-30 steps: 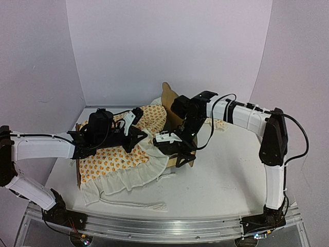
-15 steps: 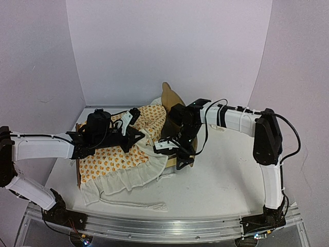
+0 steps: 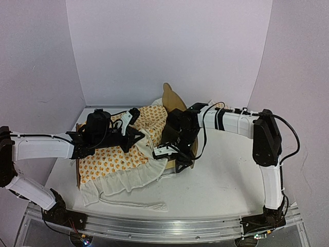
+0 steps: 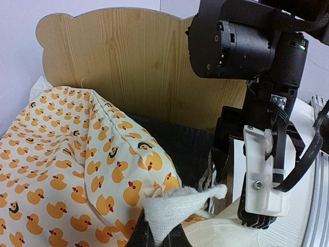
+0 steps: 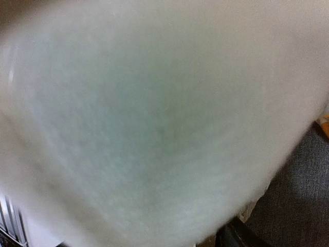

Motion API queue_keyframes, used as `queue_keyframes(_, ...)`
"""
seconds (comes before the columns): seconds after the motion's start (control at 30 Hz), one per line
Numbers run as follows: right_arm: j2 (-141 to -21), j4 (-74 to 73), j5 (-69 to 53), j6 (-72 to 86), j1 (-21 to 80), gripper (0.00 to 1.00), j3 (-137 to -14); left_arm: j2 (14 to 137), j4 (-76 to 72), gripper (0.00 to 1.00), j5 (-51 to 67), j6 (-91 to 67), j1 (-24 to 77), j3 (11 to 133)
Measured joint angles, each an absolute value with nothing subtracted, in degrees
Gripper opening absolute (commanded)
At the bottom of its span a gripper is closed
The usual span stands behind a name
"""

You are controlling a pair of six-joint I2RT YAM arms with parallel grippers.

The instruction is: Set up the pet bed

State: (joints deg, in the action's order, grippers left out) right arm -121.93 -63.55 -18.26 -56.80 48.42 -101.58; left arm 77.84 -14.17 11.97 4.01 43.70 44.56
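1. Firmly, the left gripper [image 4: 158,235] is clamped tight on a corner of the white ruffle [image 4: 177,201] of the duck-print bedding [image 4: 61,154]. The pinched cloth pokes up just past its fingertips.
2. The pet bed [image 4: 139,67] lies under this gripper and ahead of it. Its dark grey base panel [image 4: 177,141] shows just beyond the fingertips, and the bear-ear headboard [image 3: 171,96] stands upright farther ahead.
3. The bedding bulges to the left of the gripper, draped over the frame.
4. The right gripper [image 3: 172,157] points down ahead and to the right of the left one. Its jaws are partly apart and its tips are down at the wooden edge of the bed's side. Whether any cloth is caught between them, I cannot tell.
5. Blurred white cloth fills its own wrist view, with grey panel at the lower right.
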Motion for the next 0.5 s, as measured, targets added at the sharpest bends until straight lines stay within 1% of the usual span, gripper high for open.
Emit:
queue_keyframes(0.07,-122.0,-63.8,-18.3,-56.8,48.4,0.67,-101.4,77.8,-14.2,0.0,12.0,4.0,43.6,44.6)
queue_keyframes(0.13,-122.3,-63.9,-18.3,-56.8,48.5,0.72,-101.4,77.9,-14.2,0.0,12.1,4.0,43.5,44.6)
queue_keyframes(0.23,-124.3,-64.7,-18.1,-56.9,48.6,0.76,-101.9,78.1,-14.3,0.0,12.5,4.0,43.4,44.6)
queue_keyframes(0.33,-127.3,-65.6,-17.3,-57.0,48.7,0.8,-103.0,78.8,-14.8,0.0,13.9,3.9,43.4,44.6)
queue_keyframes(0.5,-127.5,-66.7,-16.8,-55.7,49.1,0.9,-103.7,80.4,-15.1,0.0,16.5,3.0,43.4,44.8)
